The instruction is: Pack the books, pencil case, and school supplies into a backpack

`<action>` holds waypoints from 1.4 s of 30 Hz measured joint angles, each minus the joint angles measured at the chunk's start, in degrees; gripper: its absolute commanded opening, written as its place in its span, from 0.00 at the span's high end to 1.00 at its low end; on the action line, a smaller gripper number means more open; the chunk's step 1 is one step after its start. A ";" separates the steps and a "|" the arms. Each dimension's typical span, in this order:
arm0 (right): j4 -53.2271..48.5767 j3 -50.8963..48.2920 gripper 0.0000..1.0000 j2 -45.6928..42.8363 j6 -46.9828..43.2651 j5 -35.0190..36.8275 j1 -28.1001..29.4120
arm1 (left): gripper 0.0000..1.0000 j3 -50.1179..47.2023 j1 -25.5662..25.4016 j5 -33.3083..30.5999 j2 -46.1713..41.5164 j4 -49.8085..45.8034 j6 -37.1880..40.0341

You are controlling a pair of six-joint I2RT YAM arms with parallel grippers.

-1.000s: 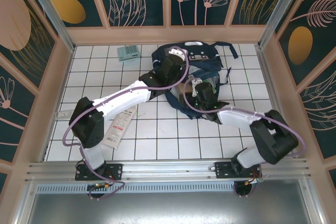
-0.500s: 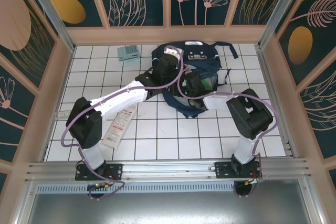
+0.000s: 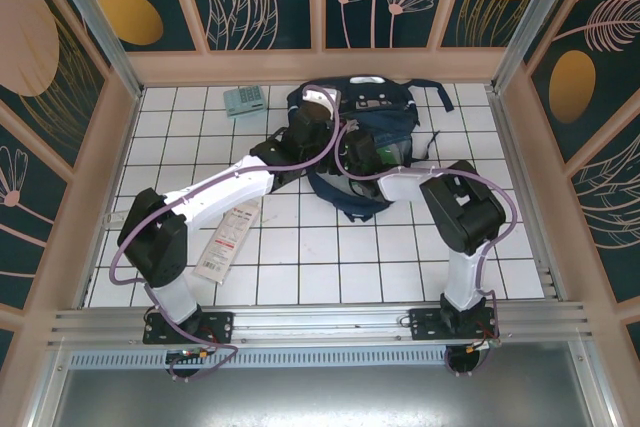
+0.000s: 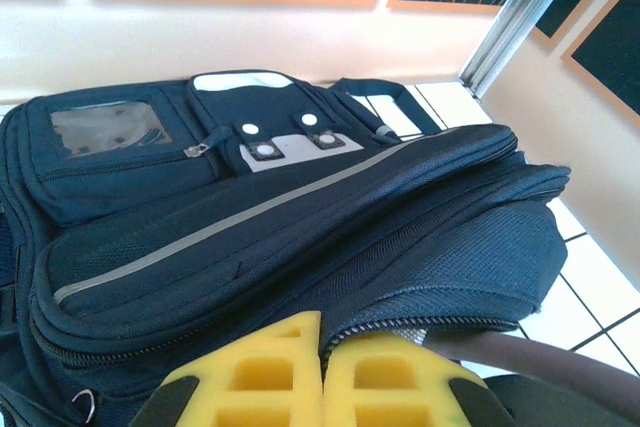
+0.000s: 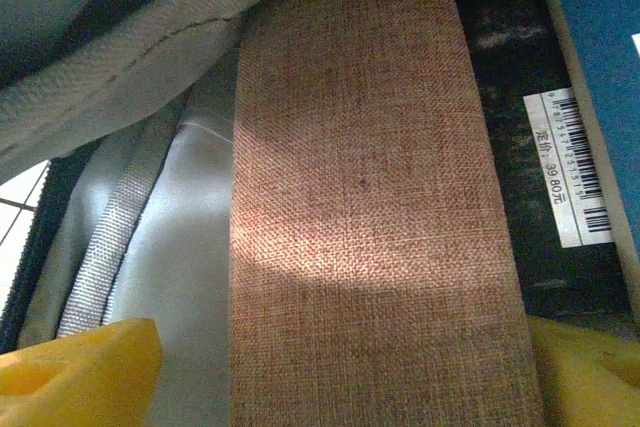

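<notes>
Within the open mouth of the backpack (image 3: 385,102), at the far side of the bench (image 3: 300,277), the right tool (image 5: 335,372) has been kept with only slight movement over the last second. Its jaws have been spread from a half-closed hold to a wide stance. The pencil case (image 5: 380,207) is now seen lying between the two yellow fingertips (image 5: 80,367), with a clear gap on one side, so it is judged to have been let go and left in the main compartment. That item can therefore be counted as packed, on top of the black book (image 5: 500,127) with its barcode label (image 5: 575,167) and beside the blue book (image 5: 600,37). The left tool (image 4: 322,377) is kept shut at the upper lip of the opening; whether fabric is pinched between its pads cannot be told. Yet to be packed are the calculator (image 3: 243,100) and the white packet (image 3: 228,240), both out on the bench and apart from the bag. The pencil case is shown as a tan-brown pouch of coarse woven cloth, oblong with a rounded end, laid flat and lengthwise against the grey lining (image 5: 170,277). It is judged soft and unlikely to shift when the tool is drawn back.
</notes>
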 measured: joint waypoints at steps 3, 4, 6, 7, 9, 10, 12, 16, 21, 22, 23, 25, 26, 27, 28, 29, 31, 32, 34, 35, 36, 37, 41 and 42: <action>-0.02 -2.34 0.09 -2.34 0.04 0.61 -0.02 | 1.00 -0.07 -0.63 -0.20 0.00 -0.04 0.00; -0.24 -3.17 0.05 -3.34 0.09 0.96 -0.02 | 1.00 -0.07 -0.96 -0.24 0.00 -0.09 0.00; -0.98 -4.70 0.03 -5.51 0.22 2.23 0.04 | 1.00 -0.07 -1.46 -0.48 0.00 -0.13 0.02; -1.53 -5.35 0.03 -6.69 0.24 2.82 0.09 | 1.00 -0.07 -1.70 -0.79 0.00 -0.15 0.02; -2.08 -6.56 0.01 -8.76 0.24 3.96 0.13 | 1.00 -0.07 -1.99 -1.18 0.00 -0.15 0.02; -2.36 -7.15 0.01 -9.79 0.22 4.37 0.13 | 1.00 -0.07 -2.01 -1.36 0.00 -0.22 0.04; -2.86 -8.13 0.01 -11.52 0.24 5.18 0.13 | 1.00 -0.22 -2.01 -1.46 0.00 -0.26 0.04; -3.69 -10.75 0.02 -14.95 1.33 6.80 0.13 | 1.00 -0.28 -2.08 -1.49 0.00 -0.59 0.04; -5.77 -14.60 0.01 -21.05 4.76 10.25 -0.31 | 1.00 -0.39 -2.10 -1.49 0.00 -0.70 0.07; -6.01 -15.56 0.01 -22.32 5.62 10.56 -0.81 | 1.00 -0.50 -2.10 -1.49 0.00 -0.66 0.07; -6.05 -16.46 0.01 -23.23 6.21 10.62 -1.40 | 1.00 -0.68 -2.12 -1.49 0.00 -0.63 0.07; -6.10 -18.80 0.01 -25.00 7.89 10.21 -3.76 | 1.00 -1.07 -2.10 -1.46 0.00 -0.63 0.04; -6.12 -19.82 0.01 -25.55 8.68 9.90 -5.03 | 1.00 -1.25 -2.10 -1.46 0.00 -0.63 0.04; -6.19 -21.16 0.01 -26.12 9.64 9.68 -6.51 | 1.00 -1.38 -2.12 -1.44 0.00 -0.63 0.04; -6.25 -22.49 0.01 -26.67 10.43 9.70 -7.69 | 1.00 -1.44 -2.12 -1.38 0.00 -0.63 0.02; -6.60 -23.56 0.02 -27.15 11.32 9.73 -8.52 | 1.00 -1.51 -2.12 -1.31 0.00 -0.61 0.02; -8.15 -25.31 0.05 -28.35 13.09 10.21 -9.33 | 1.00 -1.62 -2.12 -1.31 0.00 -0.59 0.02; -9.14 -25.66 0.06 -28.81 13.60 10.64 -9.42 | 1.00 -1.68 -2.10 -1.31 0.00 -0.61 0.02; -11.43 -25.86 0.09 -29.99 14.73 11.45 -9.53 | 1.00 -1.77 -2.12 -1.29 0.00 -0.61 0.02; -12.28 -25.86 0.10 -30.49 15.04 11.67 -9.53 | 1.00 -1.79 -2.12 -1.29 0.00 -0.59 0.00; -13.00 -25.86 0.10 -30.93 15.26 11.67 -9.53 | 1.00 -1.79 -2.12 -1.29 0.00 -0.59 0.00; -13.86 -25.86 0.11 -31.23 15.52 11.67 -9.53 | 1.00 -1.79 -2.12 -1.29 0.00 -0.59 0.00; -15.98 -26.16 0.12 -31.30 15.67 11.52 -9.53 | 1.00 -1.88 -2.12 -1.27 0.00 -0.57 0.00; -16.55 -26.18 0.14 -31.21 15.65 11.39 -9.53 | 1.00 -1.92 -2.12 -1.25 0.00 -0.57 0.00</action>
